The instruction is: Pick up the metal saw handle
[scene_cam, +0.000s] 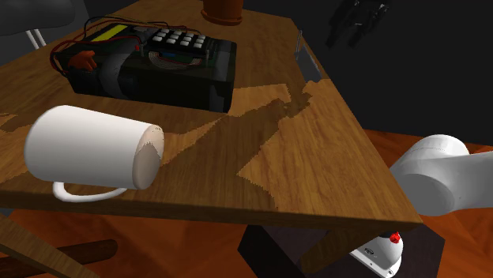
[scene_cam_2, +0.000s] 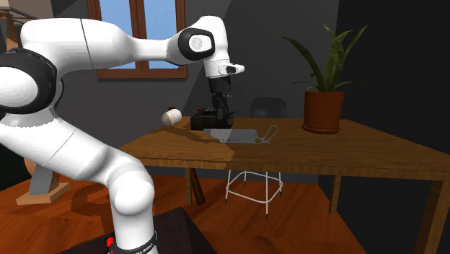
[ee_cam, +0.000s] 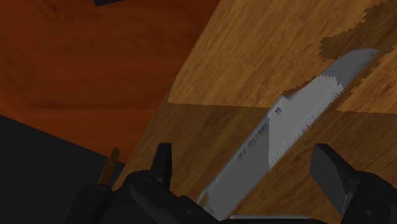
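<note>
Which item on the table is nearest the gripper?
The grey saw: its toothed blade lies on the table below the open gripper, untouched. The mug and black device lie farther off.

Cut off by the wrist view's edge and hidden behind the gripper's [ee_cam: 243,156] black body: the near end of the saw blade [ee_cam: 299,118], handle included. Too small in the second exterior view to tell shape or material: the saw handle [scene_cam_2: 268,134], a thin pale loop at the blade's end. Lost there against the black keypad box [scene_cam_2: 208,120] behind: how far apart the gripper stands. Reduced in the shoulder view to a short grey sliver at the table's [scene_cam: 332,174] far edge: the saw [scene_cam: 306,57], handle not made out. Cropped by that view's top edge: the brown pot [scene_cam: 223,9], and the gripper, dark on a dark wall. Cropped at its right edge: the white arm [scene_cam: 442,174].
</note>
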Controlling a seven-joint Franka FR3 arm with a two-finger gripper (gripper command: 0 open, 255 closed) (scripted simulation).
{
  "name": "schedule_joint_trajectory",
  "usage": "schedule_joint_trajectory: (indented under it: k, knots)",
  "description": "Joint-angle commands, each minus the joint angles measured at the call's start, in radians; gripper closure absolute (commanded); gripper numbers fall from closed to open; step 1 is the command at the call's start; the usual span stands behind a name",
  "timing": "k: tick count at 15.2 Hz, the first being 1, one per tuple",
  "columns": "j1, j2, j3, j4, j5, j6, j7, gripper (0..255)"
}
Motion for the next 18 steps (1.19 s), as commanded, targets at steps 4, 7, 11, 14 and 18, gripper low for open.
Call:
schedule_joint_trajectory:
  k: [4,7,11,14,18]
  knots:
    - [-0.073,0.162,0.082,0.093,0.034,-0.005,0.257,0]
    - [-0.14,0.324,0.141,0.201,0.053,-0.024,0.504,0]
    - [-0.138,0.314,0.141,0.139,0.054,0.028,0.504,0]
    - [-0.137,0.309,0.142,0.095,0.055,0.068,0.504,0]
    - [-0.137,0.309,0.143,0.086,0.055,0.076,0.503,255]
